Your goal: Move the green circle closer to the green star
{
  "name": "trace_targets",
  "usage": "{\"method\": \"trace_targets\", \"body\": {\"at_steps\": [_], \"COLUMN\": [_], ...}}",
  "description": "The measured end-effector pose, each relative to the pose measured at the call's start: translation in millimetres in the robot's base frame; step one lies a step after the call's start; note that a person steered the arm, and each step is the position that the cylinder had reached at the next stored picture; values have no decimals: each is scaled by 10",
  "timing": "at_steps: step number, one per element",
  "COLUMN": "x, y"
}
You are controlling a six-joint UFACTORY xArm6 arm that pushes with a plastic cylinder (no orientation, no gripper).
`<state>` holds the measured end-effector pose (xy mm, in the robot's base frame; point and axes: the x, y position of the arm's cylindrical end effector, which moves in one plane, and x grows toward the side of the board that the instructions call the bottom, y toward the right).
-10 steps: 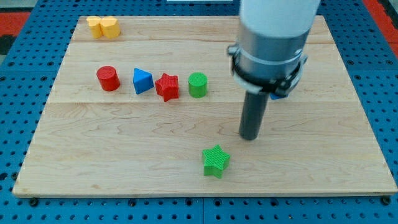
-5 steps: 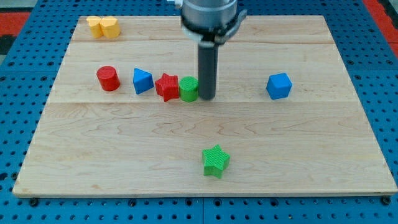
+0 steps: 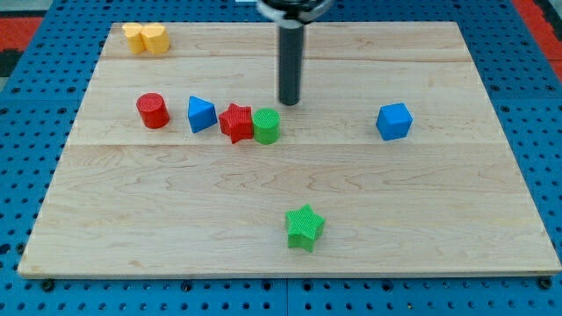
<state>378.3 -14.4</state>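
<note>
The green circle [image 3: 266, 125] sits mid-board, touching the red star [image 3: 235, 122] on its left. The green star [image 3: 305, 227] lies well below it, near the board's bottom edge. My tip [image 3: 289, 102] is just above and to the right of the green circle, a small gap apart from it. The dark rod rises from the tip to the view's top.
A blue triangle [image 3: 201, 114] and a red cylinder [image 3: 153, 111] stand in the same row to the left. A blue cube [image 3: 394, 121] is at the right. Two yellow blocks [image 3: 146, 38] sit at the board's top left corner. The wooden board [image 3: 492, 228] lies on a blue pegboard.
My tip swept left from the board's right middle, pushed the green circle left against the red star, then pulled back up toward the view's top.
</note>
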Motion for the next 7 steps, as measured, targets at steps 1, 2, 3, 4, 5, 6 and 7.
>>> {"method": "trace_targets", "body": {"at_steps": [1, 2, 3, 4, 5, 6, 7], "x": [721, 1196, 1070, 1151, 1629, 1834, 1794], "y": [-230, -239, -239, -428, -447, -416, -416]}}
